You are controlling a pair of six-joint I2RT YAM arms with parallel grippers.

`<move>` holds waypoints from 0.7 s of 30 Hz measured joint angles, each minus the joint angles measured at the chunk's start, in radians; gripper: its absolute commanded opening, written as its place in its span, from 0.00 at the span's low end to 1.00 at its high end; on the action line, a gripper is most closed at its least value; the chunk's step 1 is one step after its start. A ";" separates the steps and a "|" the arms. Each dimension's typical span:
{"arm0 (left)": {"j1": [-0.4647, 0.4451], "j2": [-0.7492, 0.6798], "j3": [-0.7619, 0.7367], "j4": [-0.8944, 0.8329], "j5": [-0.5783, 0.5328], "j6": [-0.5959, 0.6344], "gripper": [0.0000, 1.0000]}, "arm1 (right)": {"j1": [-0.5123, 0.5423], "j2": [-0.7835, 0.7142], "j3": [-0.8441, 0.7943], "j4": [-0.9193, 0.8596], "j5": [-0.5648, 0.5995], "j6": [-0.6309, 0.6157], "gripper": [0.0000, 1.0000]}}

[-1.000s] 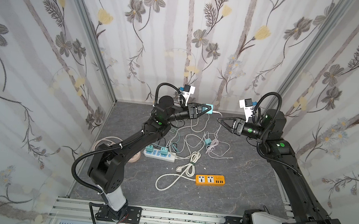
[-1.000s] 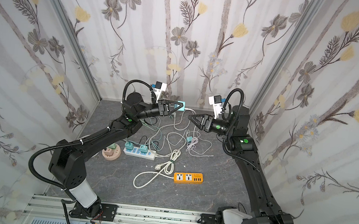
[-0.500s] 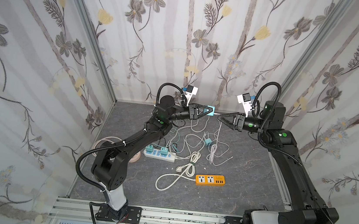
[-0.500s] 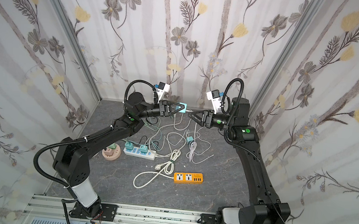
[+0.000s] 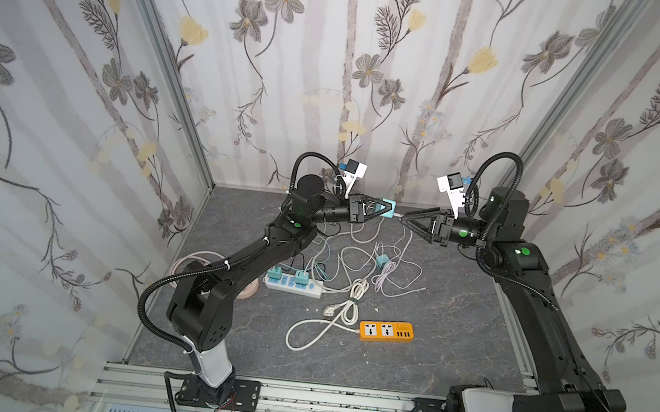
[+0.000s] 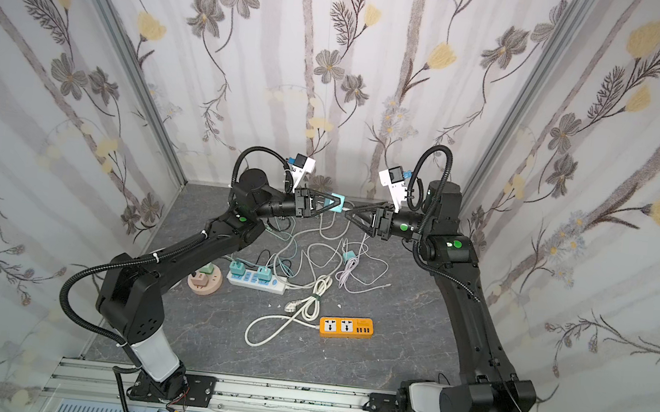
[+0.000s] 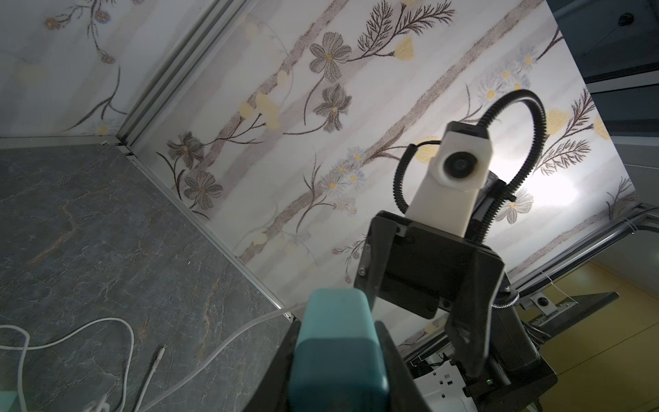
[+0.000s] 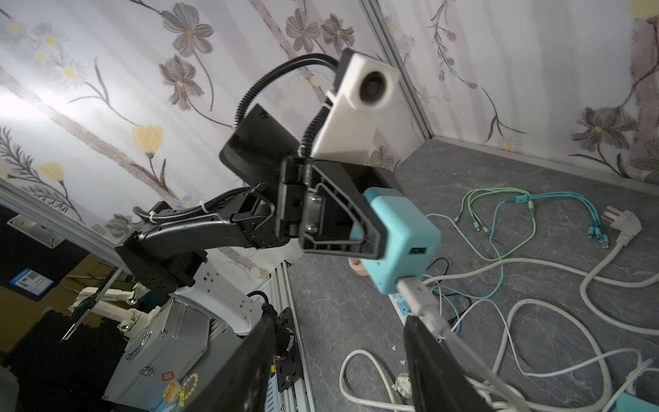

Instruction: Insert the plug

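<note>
Left claw (image 5: 387,214) gripping teal charger (image 8: 399,232), white plug (image 8: 420,303) touching charger's far face

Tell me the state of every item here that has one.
Left gripper: shut on teal adapter, held aloft.
USB plug: apparently seated in the adapter.
Right gripper: open, one finger beside the plug.
White power strip: two teal chargers plugged in.
Orange power strip: sockets empty.

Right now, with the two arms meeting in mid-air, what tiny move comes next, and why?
Probably draw the right gripper straight back. The white plug already seems seated in the teal charger that the left gripper clamps, and the right jaws stand apart, gripping nothing. How deep it sits I cannot tell.
</note>
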 measured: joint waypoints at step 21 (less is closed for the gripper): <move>-0.003 0.007 -0.003 0.024 0.036 -0.034 0.00 | -0.025 0.142 0.176 -0.047 -0.019 -0.026 0.56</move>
